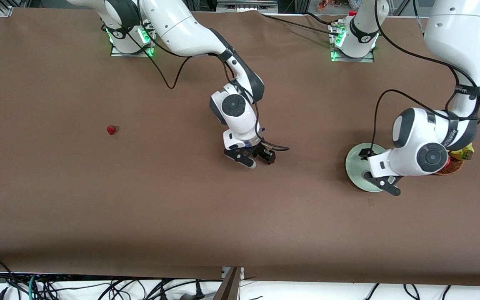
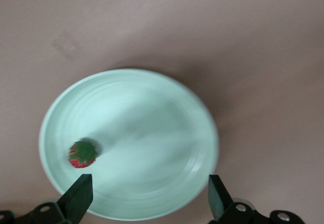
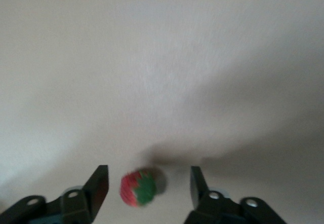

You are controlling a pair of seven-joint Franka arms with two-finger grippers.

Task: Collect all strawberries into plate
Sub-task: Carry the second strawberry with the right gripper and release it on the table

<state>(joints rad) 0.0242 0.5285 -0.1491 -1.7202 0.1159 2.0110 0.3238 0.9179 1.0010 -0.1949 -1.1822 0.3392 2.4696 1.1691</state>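
The mint-green plate (image 1: 354, 161) lies toward the left arm's end of the table. My left gripper (image 1: 383, 185) hangs open over it. In the left wrist view (image 2: 150, 196) one strawberry (image 2: 83, 154) lies in the plate (image 2: 152, 107) near its rim. My right gripper (image 1: 254, 160) is low over the middle of the table. In the right wrist view it (image 3: 148, 186) is open, with a second strawberry (image 3: 139, 187) on the table between its fingers, touching neither. This berry is hidden in the front view. A third strawberry (image 1: 111, 130) lies alone toward the right arm's end.
A brown wicker basket (image 1: 452, 168) with a yellow item (image 1: 467, 152) in it stands beside the plate, mostly hidden by the left arm. Brown cloth covers the table. Cables run along the table's near edge.
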